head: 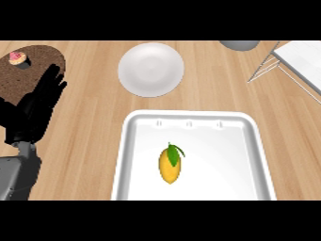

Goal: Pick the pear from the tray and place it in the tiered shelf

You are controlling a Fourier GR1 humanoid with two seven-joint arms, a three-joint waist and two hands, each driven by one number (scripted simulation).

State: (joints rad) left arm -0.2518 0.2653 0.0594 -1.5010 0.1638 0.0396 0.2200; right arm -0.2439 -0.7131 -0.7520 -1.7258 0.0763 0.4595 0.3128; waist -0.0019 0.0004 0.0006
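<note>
You see pear (170, 165): yellow-orange, elongated, green leaf on top, lying in white tray (222, 155). Left hand (31, 110) open, empty.

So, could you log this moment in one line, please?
pear: on tray | left hand: open, resting | right hand: unseen

Bright, even light fills the counter (86, 141), and the white tray (190, 114) looks nearly washed out.

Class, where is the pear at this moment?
In the head view, the pear lies in the white tray, near the lower centre, below the white plate and right of the open left hand.
</note>
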